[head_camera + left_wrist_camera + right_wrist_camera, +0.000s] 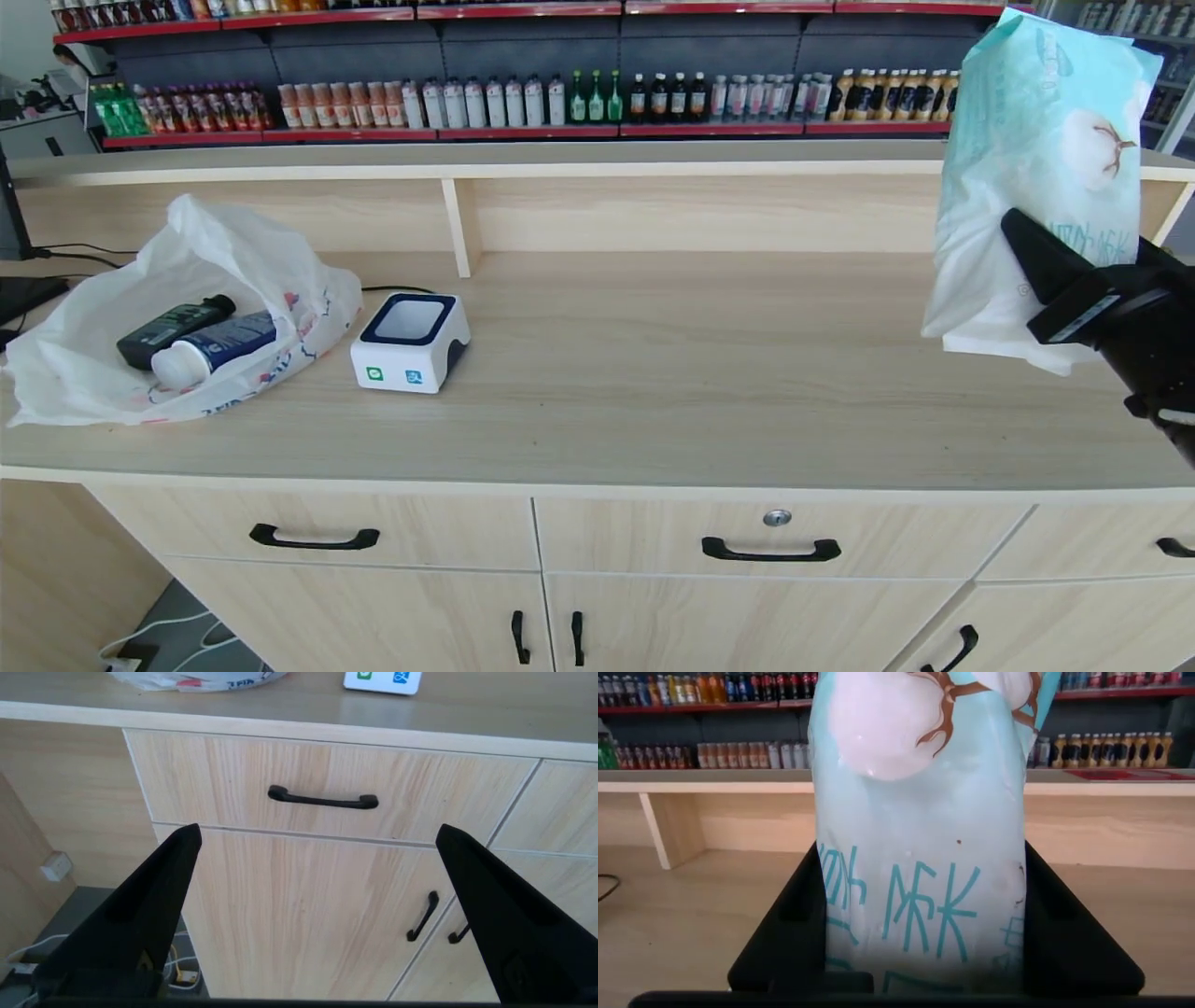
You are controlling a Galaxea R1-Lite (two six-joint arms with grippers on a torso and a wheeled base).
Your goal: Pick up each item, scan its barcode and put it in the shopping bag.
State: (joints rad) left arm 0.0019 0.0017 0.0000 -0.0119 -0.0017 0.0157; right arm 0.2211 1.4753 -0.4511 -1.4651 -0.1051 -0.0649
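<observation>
Nearest, the left gripper (318,882) hangs below the counter edge, facing the cabinet's drawer handle (322,799), its claw spread wide with nothing in it. On the robot's right, the right gripper (1038,266) is clamped on a pale-blue soft pack of cotton tissues (1036,121), one black finger on each broad flank near the pack's lower end. The pack stands roughly upright in the air over the right end of the wooden counter (653,392), its base well clear of the top.

By its look the pack should be light and squashy, with a slick film skin. A hold this low leaves a tall top free to sway, so a firm squeeze across the body seems wise, not the loose sealed ends. No barcode shows on the faces in view.

Farther left sits the white scanner (411,343), and just beside it the open shopping bag (65,373), which holds a dark bottle (173,329) and a blue-and-white bottle (219,347). Beyond are shelves of drinks (560,98).
</observation>
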